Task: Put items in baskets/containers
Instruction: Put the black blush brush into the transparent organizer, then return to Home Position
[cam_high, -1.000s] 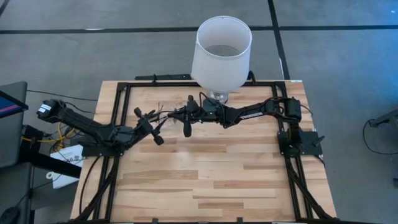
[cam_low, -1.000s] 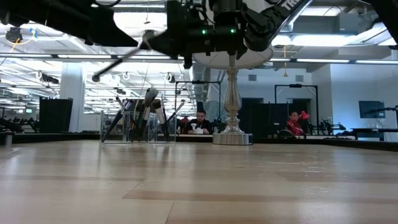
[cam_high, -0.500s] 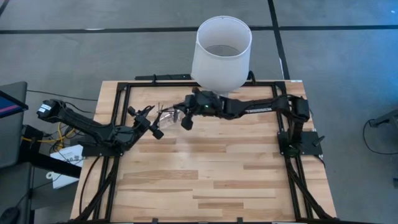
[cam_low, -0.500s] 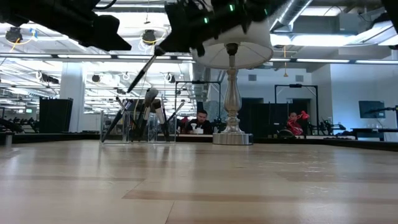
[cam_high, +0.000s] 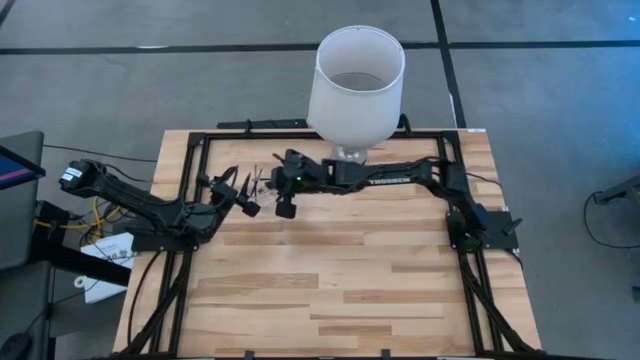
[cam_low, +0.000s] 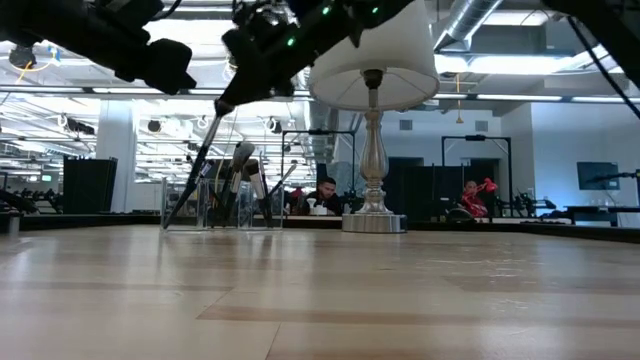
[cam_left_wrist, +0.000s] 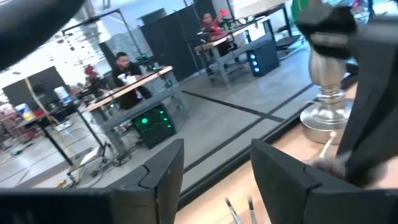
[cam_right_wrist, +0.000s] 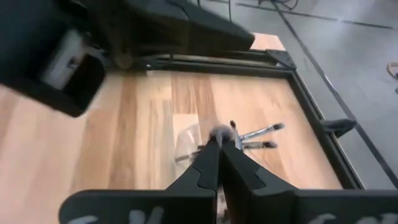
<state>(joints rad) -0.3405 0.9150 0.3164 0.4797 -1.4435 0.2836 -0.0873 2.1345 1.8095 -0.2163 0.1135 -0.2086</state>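
A clear plastic container (cam_low: 222, 205) stands on the far left part of the table (cam_high: 262, 183). Several dark makeup brushes (cam_low: 240, 170) stand in it and lean on its rim. My right gripper (cam_low: 255, 70) hangs above it, shut on one more dark brush (cam_low: 200, 160) that slants steeply down to the container's left side. The right wrist view looks down past the shut fingers (cam_right_wrist: 217, 158) onto the container (cam_right_wrist: 189, 140). My left gripper (cam_high: 232, 190) hovers open just left of the container, touching nothing (cam_left_wrist: 214, 180). My right gripper pinches the brush by its upper end (cam_low: 243, 92) between the two fingers and comes at it from above, slanting down. The brush hangs below the fingers, tilted toward the table's left. Its lower end (cam_low: 170, 220) is at the container's left wall; inside or outside, I cannot tell.
A large white lampshade (cam_high: 357, 85) on a metal base (cam_low: 373, 215) stands right of the container, close behind my right arm. A black frame (cam_high: 200, 140) runs along the table's edges. Bare wood (cam_high: 340, 280) fills the near half.
My right gripper has moved toward the table's left, over the container, and tipped down. The brush it holds has swung from almost level to steep, with its free end dropping to the container's left side. My left gripper has drawn back a little toward the left edge.
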